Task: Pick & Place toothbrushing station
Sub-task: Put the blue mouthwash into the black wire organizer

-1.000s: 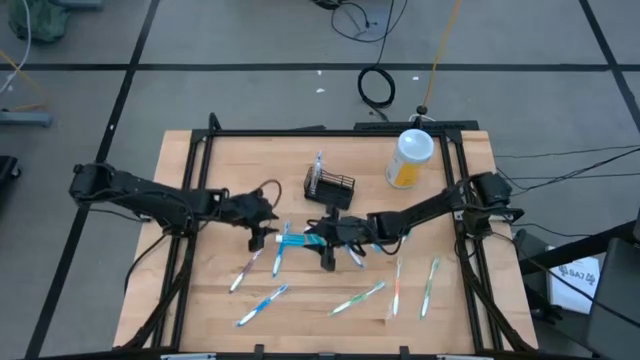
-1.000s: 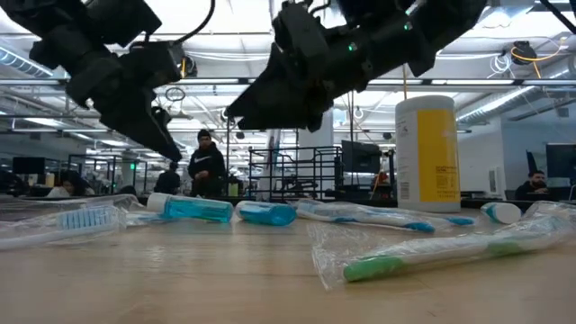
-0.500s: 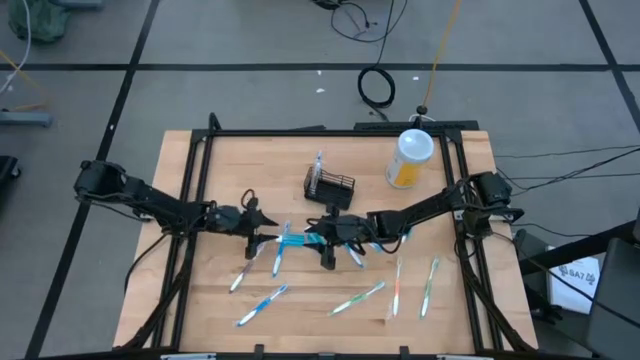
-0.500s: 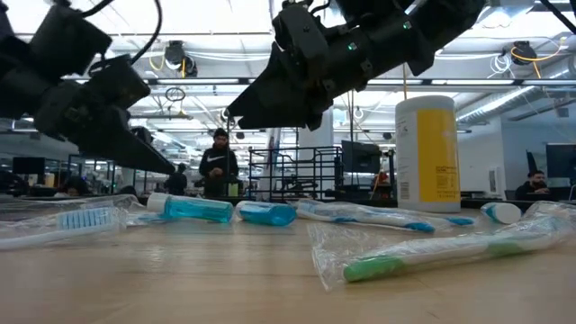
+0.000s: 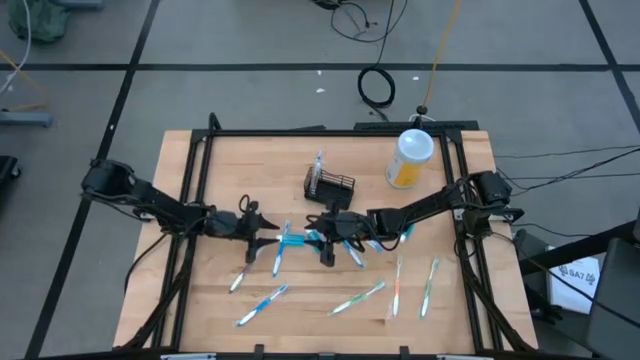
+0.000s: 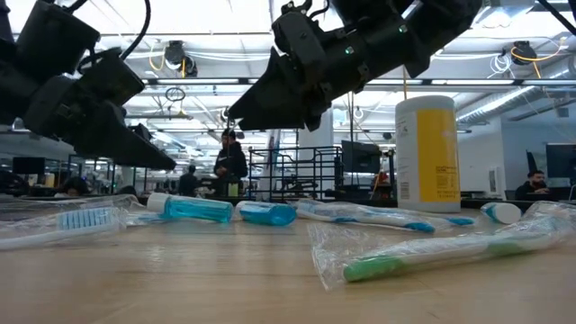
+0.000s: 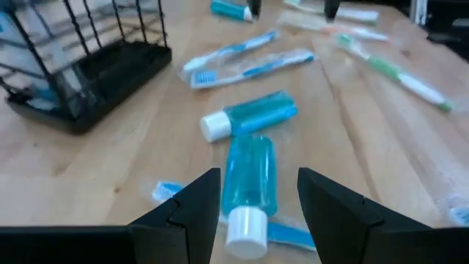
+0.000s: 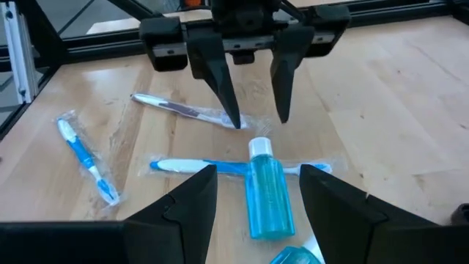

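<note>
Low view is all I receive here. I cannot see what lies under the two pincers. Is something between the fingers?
Observer: The left pincer is open. A small blue bottle lies flat below its fingers, not gripped.
Operator: And the right one?
Observer: The right pincer is open too, and faces the left one across that same bottle.
Operator: Where does the caddy stand?
Observer: The black wire caddy stands upright just beyond both pincers, untouched.
</note>
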You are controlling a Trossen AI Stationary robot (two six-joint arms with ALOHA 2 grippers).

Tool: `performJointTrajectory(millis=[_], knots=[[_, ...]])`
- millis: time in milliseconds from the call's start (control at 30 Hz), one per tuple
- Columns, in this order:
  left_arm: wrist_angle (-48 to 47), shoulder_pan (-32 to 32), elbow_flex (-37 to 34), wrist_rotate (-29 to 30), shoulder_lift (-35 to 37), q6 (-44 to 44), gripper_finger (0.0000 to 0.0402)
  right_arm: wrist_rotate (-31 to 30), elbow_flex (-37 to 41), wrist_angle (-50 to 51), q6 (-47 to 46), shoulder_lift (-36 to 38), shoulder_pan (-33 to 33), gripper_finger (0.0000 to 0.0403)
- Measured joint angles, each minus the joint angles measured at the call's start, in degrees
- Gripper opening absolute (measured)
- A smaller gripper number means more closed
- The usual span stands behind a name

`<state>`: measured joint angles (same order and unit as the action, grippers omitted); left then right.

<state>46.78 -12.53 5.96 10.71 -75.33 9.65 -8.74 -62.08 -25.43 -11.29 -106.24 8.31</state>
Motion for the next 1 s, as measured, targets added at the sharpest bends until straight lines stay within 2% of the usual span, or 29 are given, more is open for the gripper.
performJointTrajectory(millis=[200,367,700,1000], knots=[[1.80,-0.35,0.00,2.16,-6.08,2.23,0.0186,-0.01,0.00,0.00,0.00,0.00,0.00,0.0187],[7.24,-0.35,0.00,2.18,-11.60,2.27,0.0186,0.01,0.00,0.00,0.00,0.00,0.00,0.0187],[9.04,-0.35,2.66,-2.35,-17.62,-0.19,0.0183,0.01,0.00,0.02,0.00,0.00,0.00,0.0187],[8.81,-0.20,3.06,-3.26,-18.19,-0.29,0.0101,0.01,0.04,0.26,0.00,0.00,0.00,0.0187]])
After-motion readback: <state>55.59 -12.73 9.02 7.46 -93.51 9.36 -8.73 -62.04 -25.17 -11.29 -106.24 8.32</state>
